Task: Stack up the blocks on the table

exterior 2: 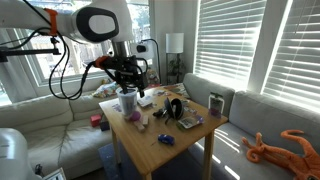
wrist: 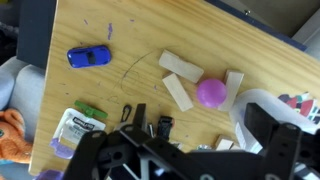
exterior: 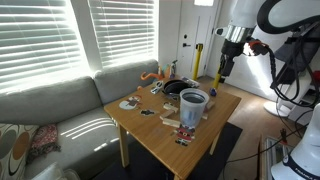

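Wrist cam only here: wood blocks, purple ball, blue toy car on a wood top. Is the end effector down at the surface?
Observer: No. In an exterior view the end effector hangs in the air above the table and touches nothing.
Operator: Anything tall near it?
Observer: Yes, a cup stands upright near the table's middle.
Operator: What's past the table edge?
Observer: A grey sofa runs along one side of the table.
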`<state>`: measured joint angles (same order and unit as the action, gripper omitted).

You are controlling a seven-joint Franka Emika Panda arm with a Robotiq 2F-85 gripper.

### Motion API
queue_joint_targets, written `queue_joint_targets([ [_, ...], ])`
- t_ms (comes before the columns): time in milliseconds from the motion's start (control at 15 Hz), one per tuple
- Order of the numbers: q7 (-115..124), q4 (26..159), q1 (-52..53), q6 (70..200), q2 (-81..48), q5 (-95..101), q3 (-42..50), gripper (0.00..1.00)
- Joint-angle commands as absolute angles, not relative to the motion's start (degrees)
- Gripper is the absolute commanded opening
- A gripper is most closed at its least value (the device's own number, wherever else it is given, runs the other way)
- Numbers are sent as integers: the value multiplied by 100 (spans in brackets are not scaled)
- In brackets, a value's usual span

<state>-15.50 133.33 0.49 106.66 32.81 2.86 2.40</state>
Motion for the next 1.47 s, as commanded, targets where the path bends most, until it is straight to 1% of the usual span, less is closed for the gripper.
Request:
queue_joint_targets([
  [0,-2703,13521,307,10360,3257,128,772,100],
  [267,-4031,13636,409,10075,3122,27,1326,100],
  [467,-4891,13602,396,9759,2859,-175,1549,100],
  [533,-4461,13674,202,9981,3013,10,1309,100],
  [867,-4521,13675,163,9970,2950,0,1284,100],
  [933,-4855,13755,263,10011,2986,-88,1353,100],
  [1133,-5324,13968,221,10342,2994,314,1271,100],
  [1400,-5918,14374,197,11231,2971,1008,1200,100],
])
